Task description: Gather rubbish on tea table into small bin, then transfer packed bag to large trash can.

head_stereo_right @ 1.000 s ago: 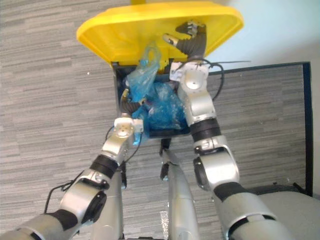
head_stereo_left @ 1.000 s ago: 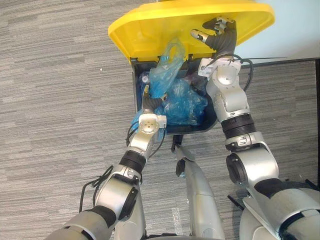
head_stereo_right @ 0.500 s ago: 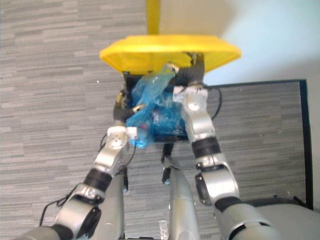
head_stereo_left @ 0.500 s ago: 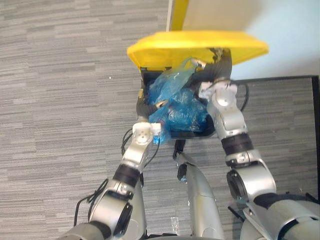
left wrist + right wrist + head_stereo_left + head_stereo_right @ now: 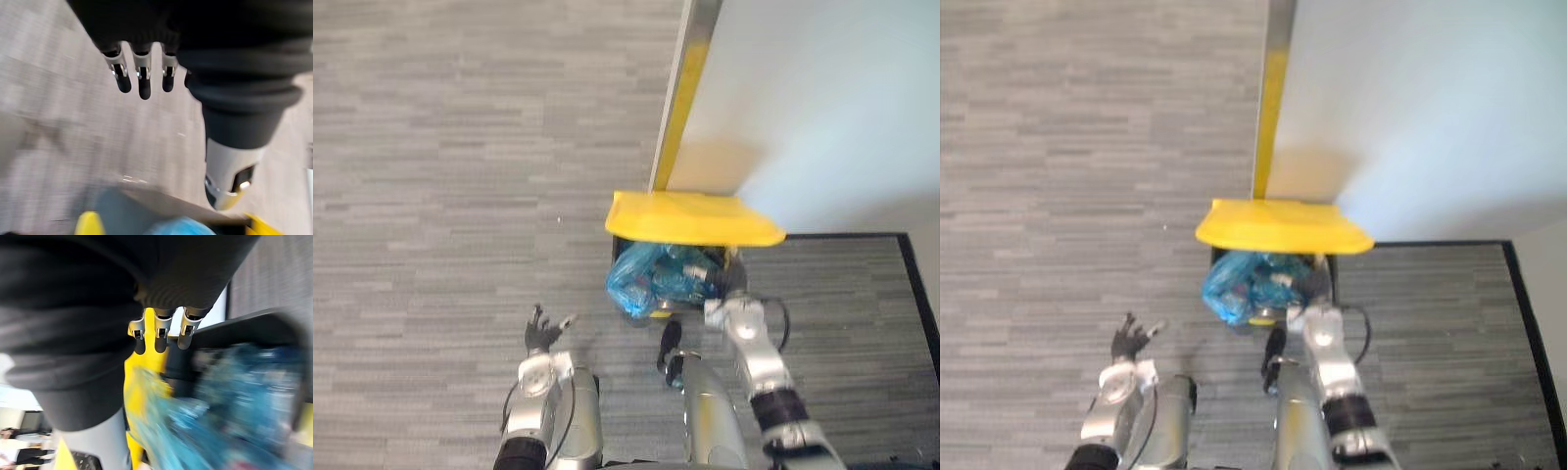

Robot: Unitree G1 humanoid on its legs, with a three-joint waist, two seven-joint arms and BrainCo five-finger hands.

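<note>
**Bag is in the large can; both hands hold nothing**

The blue packed bag point(image 5: 651, 277) sits in the mouth of the large trash can point(image 5: 621, 258). Its bulk swells out over the front rim, just under the yellow lid point(image 5: 690, 217), which hangs low over it. From this you can take the transfer as essentially done. What looks left is settling the bag deeper so the lid can shut flat.

Your right hand point(image 5: 157, 335) is just beside the can's right edge, close to the bag. Its fingers are straight and nothing lies between them. Your left hand point(image 5: 540, 333) hovers well apart from the can, over the grey carpet point(image 5: 431, 196), with fingers spread wide and nothing held.

If you push the bag down, watch the thin plastic catching on the rim.
</note>
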